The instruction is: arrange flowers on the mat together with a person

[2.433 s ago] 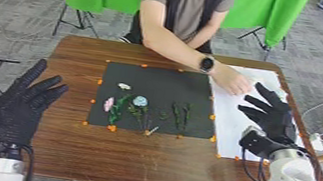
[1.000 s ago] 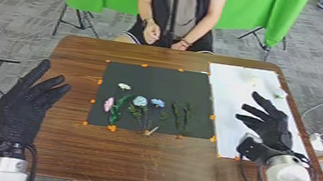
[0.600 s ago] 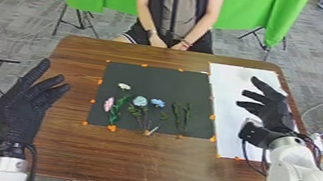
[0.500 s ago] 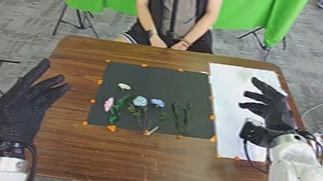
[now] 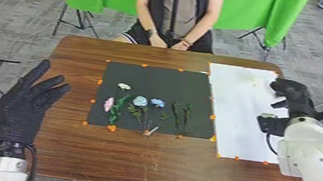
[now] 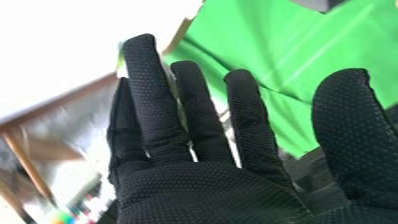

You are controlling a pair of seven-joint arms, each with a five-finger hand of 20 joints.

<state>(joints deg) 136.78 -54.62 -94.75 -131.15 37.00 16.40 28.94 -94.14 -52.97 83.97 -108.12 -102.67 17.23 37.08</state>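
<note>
My right hand is above the counter's right edge, fingers straight, thumb apart from them. Just to its left lies a white sheet, between my hand and the dark mat; a small pale shape on the sheet, near my hand, may be a flower. On the mat, well apart from my hand, are a white flower, a pink flower, two blue flowers and green sprigs. Past them, my left hand has relaxed, parted fingers. Beyond my right hand's fingertips, the wrist view shows green cloth.
</note>
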